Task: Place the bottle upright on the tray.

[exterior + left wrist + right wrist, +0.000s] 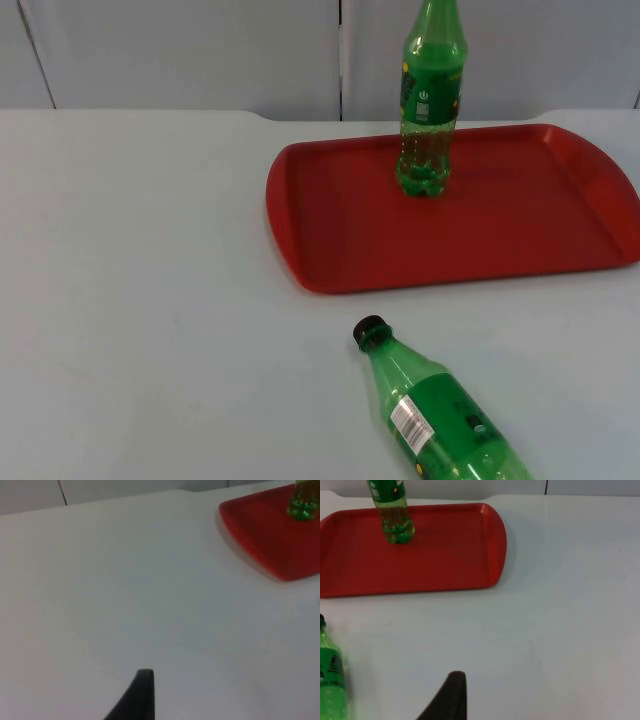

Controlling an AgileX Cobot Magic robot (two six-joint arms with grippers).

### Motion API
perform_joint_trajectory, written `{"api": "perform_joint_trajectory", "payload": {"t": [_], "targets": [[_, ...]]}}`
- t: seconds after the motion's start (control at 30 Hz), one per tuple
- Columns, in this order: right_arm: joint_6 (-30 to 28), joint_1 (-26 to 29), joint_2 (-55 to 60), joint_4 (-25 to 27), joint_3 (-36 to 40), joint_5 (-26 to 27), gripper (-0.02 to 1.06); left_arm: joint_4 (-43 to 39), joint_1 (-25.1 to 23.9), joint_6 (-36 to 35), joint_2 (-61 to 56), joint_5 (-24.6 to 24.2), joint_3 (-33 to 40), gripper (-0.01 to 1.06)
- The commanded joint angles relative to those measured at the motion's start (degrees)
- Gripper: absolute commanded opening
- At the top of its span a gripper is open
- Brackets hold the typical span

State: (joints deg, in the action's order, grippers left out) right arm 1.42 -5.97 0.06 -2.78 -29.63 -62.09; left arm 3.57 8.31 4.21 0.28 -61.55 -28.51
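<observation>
I cannot tell whether my right gripper (451, 696) or my waiting left gripper (137, 695) is spread or clenched. The lying bottle (438, 411) rests on the table (150, 300) well below and to the left of my right fingertip, off the tray (560, 215), where another bottle (430, 100) stands. I'd grasp its smooth, round plastic body mid-label, then tip it upright onto the flat, raised-rim red tray.

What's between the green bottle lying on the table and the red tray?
Only bare white table top separates the lying green plastic bottle from the red plastic tray, in the top view.
</observation>
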Motion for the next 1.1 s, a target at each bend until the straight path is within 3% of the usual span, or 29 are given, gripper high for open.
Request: {"api": "perform_joint_trajectory", "payload": {"t": [0.0,1.07], "targets": [[-0.28,-0.01,-0.06,0.18,0.06,0.46,1.05,0.28,0.28,-0.17,-0.28,-0.01,0.18,1.05],[-0.51,-0.01,-0.06,1.30,0.06,0.46,1.05,0.28,0.28,-0.17,-0.28,-0.01,0.18,1.05]]}}
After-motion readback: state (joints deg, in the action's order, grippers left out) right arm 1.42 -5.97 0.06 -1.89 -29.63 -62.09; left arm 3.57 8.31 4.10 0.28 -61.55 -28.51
